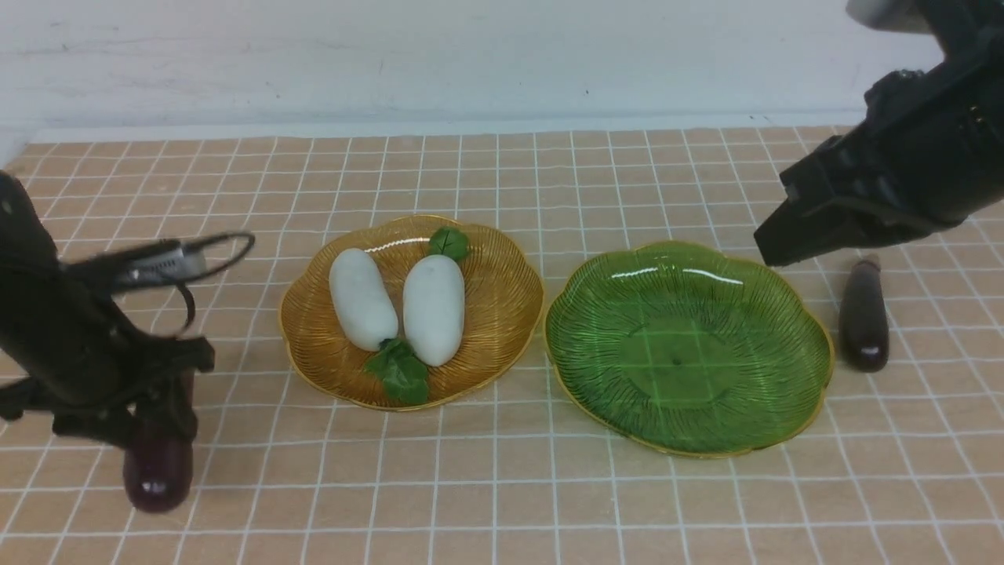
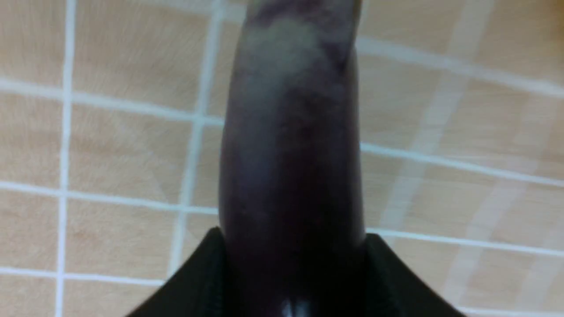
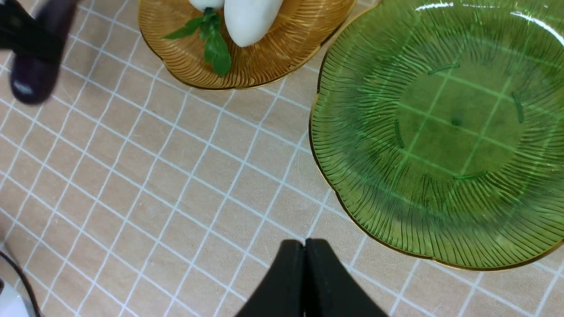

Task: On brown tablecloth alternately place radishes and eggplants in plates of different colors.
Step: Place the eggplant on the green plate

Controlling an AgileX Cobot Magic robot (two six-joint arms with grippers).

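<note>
by the near left corner of the brown tablecloth, the left gripper stands over the left eggplant and grasps it. in the left wrist view its fingers lie against both flanks of the purple body with no gap showing, and the rounded end seems to hang just above the cloth. the step in hand looks like lifting this eggplant and carrying it to a plate. the hold sits high on a glossy, slim body, so a slow, straight lift is wise, watching that it does not swing or slide out. toward the middle, the amber plate already carries the left radish and the right radish side by side. the eggplant should therefore clear that rim and go on to the green plate, which lies bare just to the right. a low release near its middle would keep the eggplant from rolling out. near the right edge, the right eggplant lies on the cloth just beside the green plate. above it the right gripper hangs clenched, holding nothing, so the left arm does best to approach from the near side.
</note>
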